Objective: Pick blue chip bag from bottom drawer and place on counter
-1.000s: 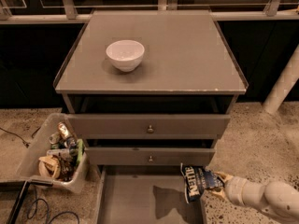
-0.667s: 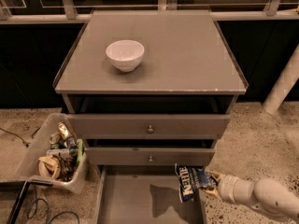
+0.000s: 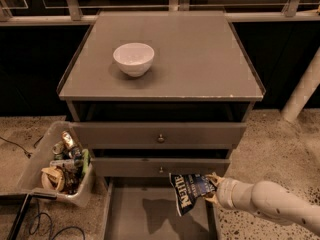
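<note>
My gripper is at the lower right, shut on the right edge of the blue chip bag. The dark navy bag with white "Kettle" lettering hangs in the air above the right side of the open bottom drawer, in front of the middle drawer. Its shadow falls on the drawer's flat grey floor. The white arm reaches in from the bottom right. The counter is the broad grey cabinet top above.
A white bowl stands on the counter's left half. Two shut grey drawers with small knobs sit above the open one. A clear plastic bin of cans and wrappers stands on the floor at the left, with cables beside it.
The gripper and the bag have shifted a little to the left and slightly up over the open drawer. Nothing else has moved.
</note>
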`<state>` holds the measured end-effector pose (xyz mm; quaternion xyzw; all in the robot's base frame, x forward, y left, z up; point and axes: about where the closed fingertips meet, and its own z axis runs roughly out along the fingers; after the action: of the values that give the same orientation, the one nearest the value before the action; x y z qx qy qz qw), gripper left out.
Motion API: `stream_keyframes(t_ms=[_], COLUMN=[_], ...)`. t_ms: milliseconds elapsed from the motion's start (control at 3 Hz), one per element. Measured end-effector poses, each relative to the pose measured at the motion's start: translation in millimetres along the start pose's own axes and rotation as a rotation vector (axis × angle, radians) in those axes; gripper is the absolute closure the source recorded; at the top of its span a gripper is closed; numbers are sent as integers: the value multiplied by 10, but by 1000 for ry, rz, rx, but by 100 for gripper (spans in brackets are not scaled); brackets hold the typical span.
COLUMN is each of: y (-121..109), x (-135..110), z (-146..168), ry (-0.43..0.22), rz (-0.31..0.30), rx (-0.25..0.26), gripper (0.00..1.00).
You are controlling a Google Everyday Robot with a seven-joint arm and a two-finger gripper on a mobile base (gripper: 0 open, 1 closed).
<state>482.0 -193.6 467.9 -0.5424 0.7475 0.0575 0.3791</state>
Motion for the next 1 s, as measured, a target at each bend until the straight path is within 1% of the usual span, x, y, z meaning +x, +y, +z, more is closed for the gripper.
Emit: stream_keyframes(t_ms=[333, 667, 1000], y=[-56, -217, -438], x=[-451, -769, -1105], z=[-259, -615, -1115], ry=[21, 18, 21], rz=[-99, -141, -180], rx=[39, 95, 199], gripper=[100, 100, 100])
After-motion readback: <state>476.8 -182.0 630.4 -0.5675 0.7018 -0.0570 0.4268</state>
